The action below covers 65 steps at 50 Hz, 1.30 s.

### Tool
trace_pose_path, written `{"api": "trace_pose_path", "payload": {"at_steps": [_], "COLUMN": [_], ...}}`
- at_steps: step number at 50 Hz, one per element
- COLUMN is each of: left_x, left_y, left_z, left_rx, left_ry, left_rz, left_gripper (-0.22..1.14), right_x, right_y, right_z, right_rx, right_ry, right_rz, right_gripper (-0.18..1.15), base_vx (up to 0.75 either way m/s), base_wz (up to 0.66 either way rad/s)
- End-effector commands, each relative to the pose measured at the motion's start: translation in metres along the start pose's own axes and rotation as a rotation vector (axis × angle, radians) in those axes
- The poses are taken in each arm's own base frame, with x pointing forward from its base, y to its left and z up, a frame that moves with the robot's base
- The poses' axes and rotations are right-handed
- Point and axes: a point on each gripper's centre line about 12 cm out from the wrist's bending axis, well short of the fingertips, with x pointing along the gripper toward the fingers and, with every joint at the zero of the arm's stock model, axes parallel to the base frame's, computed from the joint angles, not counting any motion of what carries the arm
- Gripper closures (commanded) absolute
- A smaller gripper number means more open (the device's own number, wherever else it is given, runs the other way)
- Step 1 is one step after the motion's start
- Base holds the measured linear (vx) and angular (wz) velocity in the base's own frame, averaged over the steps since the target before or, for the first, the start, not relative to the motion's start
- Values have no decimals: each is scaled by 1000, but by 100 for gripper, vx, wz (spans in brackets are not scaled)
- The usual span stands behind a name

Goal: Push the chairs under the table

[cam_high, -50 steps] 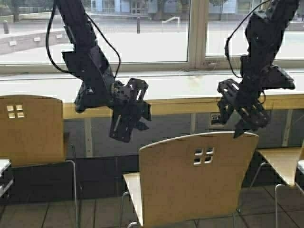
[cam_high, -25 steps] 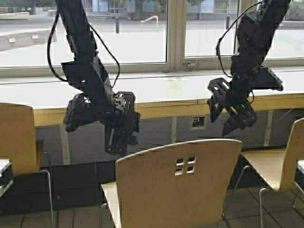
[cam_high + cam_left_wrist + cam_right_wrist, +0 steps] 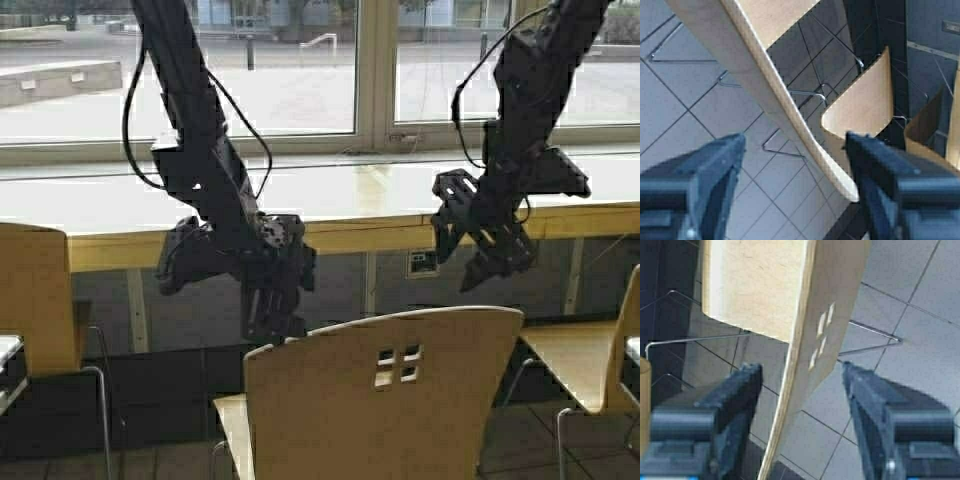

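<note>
Centre chair (image 3: 390, 390): tan moulded plywood, curved backrest, four square holes, pulled out from glossy cream worktop (image 3: 350, 195). Left end effector (image 3: 272, 310) and right end effector (image 3: 482, 255) spread, left straddling backrest top edge, right above it.

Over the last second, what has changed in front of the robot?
The robot drove: the whole scene slid left, then steadied. The left gripper has come down to the top edge of the middle chair, fingers open astride the backrest. The right gripper still hangs open above the backrest's right end. Nothing is gripped; the chair remains out from the table.
</note>
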Motion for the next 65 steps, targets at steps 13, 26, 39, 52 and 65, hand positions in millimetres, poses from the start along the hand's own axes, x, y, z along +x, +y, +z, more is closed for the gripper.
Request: {"api": "trace_pose_path", "payload": {"at_steps": [13,26,39,52,65], "left_x": [19,42,70,107,124], "left_y": [-11,-3,9,18,23], "left_z": [-21,-23,-17,-8,-3], "left_rx": [-85,-116,-173,-224,-235], "left_ry": [4,-11,-48,-72,-75], "left_rz": [-20,-16,-9,-16,-12], "left_gripper": [-2,-2,-2,-1,-1], "right_x": [14,42,70,113,140], "right_y": [-5,-5,-8,-15,-22], "right_z": [2,3,18,24,25], "right_rx": [63,69,101,121,128], "right_ry": [-4,3,-10,22,57], "right_rz": [-21,-33,-42,-50,-57], "right_gripper": [11,11,11,11,12], "base_vx": [3,1,0,0,1], "base_wz": [1,0,0,0,1]}}
